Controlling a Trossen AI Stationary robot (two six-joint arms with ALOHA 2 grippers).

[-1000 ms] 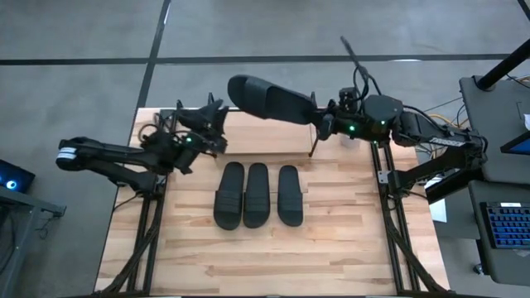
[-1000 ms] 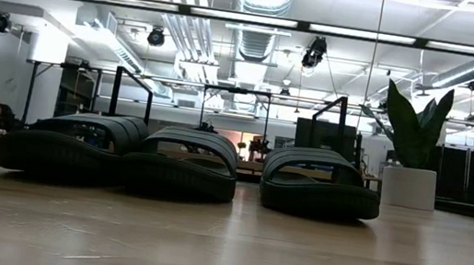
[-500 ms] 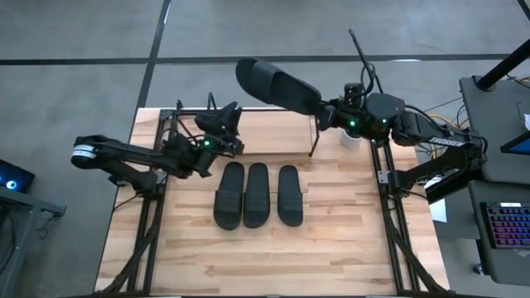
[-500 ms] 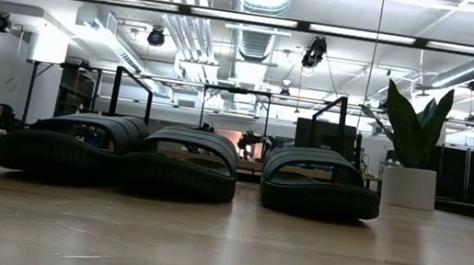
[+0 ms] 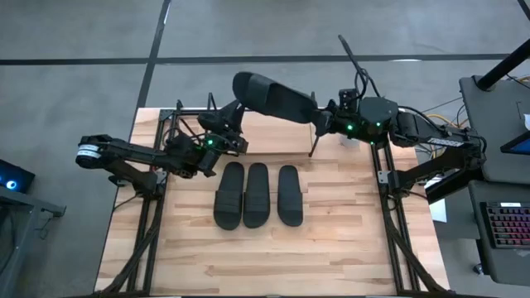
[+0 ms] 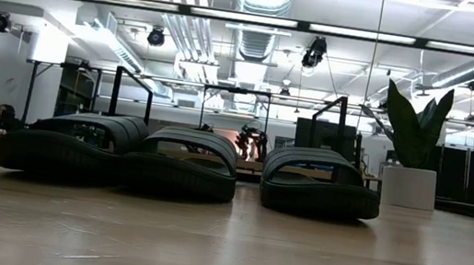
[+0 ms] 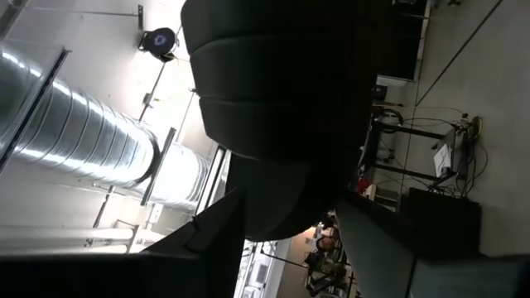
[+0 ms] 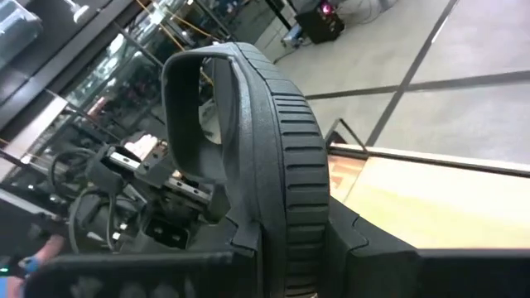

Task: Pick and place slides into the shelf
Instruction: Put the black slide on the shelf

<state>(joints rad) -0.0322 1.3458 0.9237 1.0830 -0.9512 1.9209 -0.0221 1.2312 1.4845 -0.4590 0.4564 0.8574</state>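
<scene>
Slide (image 5: pixel 272 98) number four hangs over the tabletop's (image 5: pixel 331 240) back edge, right claw (image 5: pixel 325 122) clamped on its heel, left claw (image 5: pixel 225 126) spread just beside the toe, probably to steady a handover, other three slides (image 5: pixel 256 194) parked mid-tabletop.

Three matte black slides (image 5: pixel 256 194) lie side by side, soles down, near the middle of the wooden tabletop, their long axes running twelve to six o'clock. The two on the nine o'clock side touch; the third sits slightly apart at three o'clock. A fourth slide (image 5: pixel 272 98) is raised in the air toward twelve o'clock, held at one end, its free end pointing toward ten o'clock, over the shelf (image 5: pixel 273 132).
</scene>
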